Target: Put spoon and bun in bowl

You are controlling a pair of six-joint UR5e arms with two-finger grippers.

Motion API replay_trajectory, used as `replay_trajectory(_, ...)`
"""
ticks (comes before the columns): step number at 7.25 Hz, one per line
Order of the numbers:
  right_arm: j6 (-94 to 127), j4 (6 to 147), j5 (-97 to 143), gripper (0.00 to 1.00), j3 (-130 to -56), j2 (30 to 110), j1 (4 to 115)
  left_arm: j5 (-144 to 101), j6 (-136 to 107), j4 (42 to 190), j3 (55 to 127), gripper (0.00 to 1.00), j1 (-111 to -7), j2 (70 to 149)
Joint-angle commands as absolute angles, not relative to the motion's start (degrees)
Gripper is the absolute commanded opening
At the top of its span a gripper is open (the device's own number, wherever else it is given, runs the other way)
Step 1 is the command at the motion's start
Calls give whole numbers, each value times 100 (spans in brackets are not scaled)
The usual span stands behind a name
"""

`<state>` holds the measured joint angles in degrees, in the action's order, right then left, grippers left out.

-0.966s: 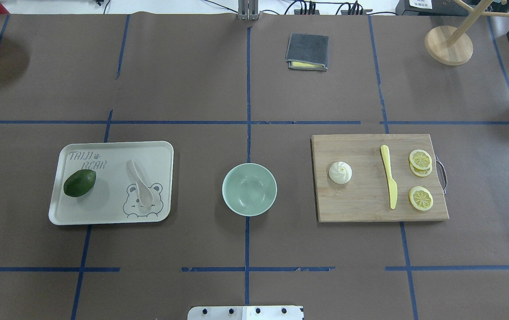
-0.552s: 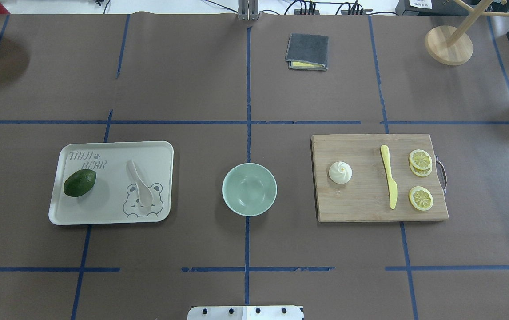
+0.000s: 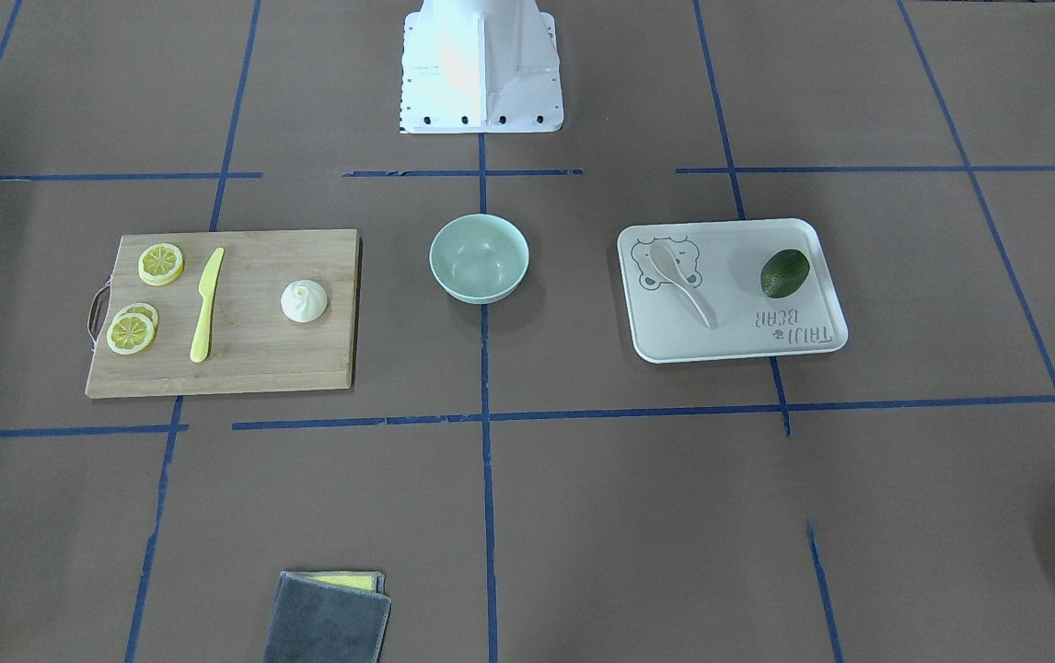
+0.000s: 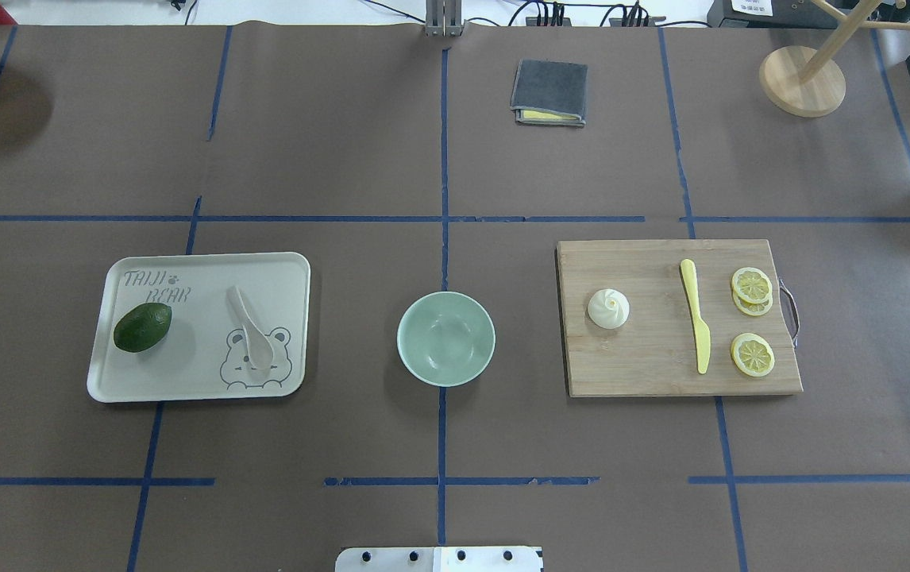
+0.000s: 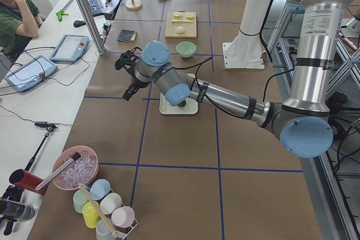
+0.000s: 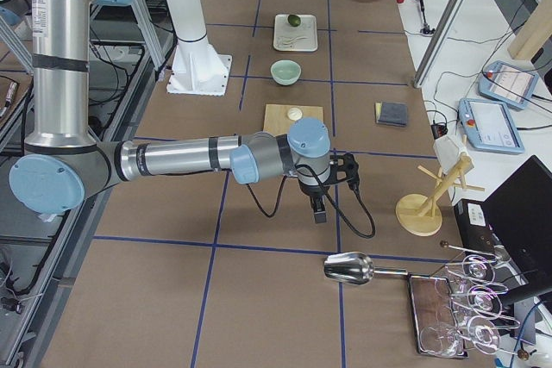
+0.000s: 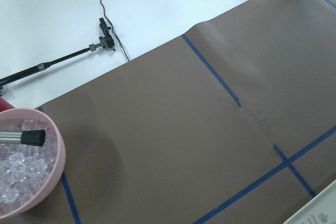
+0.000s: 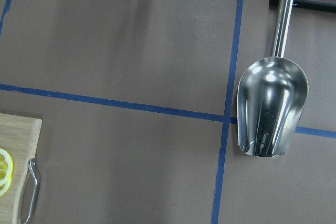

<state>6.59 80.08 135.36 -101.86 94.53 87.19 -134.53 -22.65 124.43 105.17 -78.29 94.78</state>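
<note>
Off-white plastic spoon lay on white rectangular tray at the round mint-green bowl's nine o'clock, white pleated bun on wooden cutting board at three, seemingly one per arm; left end effector and right end effector hung wide, their opening impossible to tell

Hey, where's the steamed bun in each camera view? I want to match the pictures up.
Front-facing: bun left of centre, on the right part of the cutting board.
Overhead: bun right of centre, on the board's left part.
Exterior left: bun tiny, top centre, on the board.
Exterior right: bun small, above centre, on the board.
Left wrist: not in it.
Right wrist: not in it; only the board's corner shows.
Shared landmark: the cutting board.
</note>
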Motion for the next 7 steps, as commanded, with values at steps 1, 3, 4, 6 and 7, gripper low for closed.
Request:
replay_trajectory(1,668,8007,13544,100,-10213,9518,8719,-12034,-3496,12437,11176,100,-6214,9492)
replay_trajectory(3,668,8007,13544,100,-10195,9536,8719,-11614,-4801,12358,11180,100,-5094,9484)
replay_trajectory(4,659,8007,13553,100,-10161,9536,8727,-10523,-5129,11966,11171,100,-4602,9466)
replay_trajectory(6,659,8007,13553,100,-10134,9545,8719,-10073,-6531,10683,11118,91,-4054,10009)
replay_trajectory(7,659,8007,13553,100,-10134,9554,8719,-9863,-7644,10679,10935,71,-3773,10124)
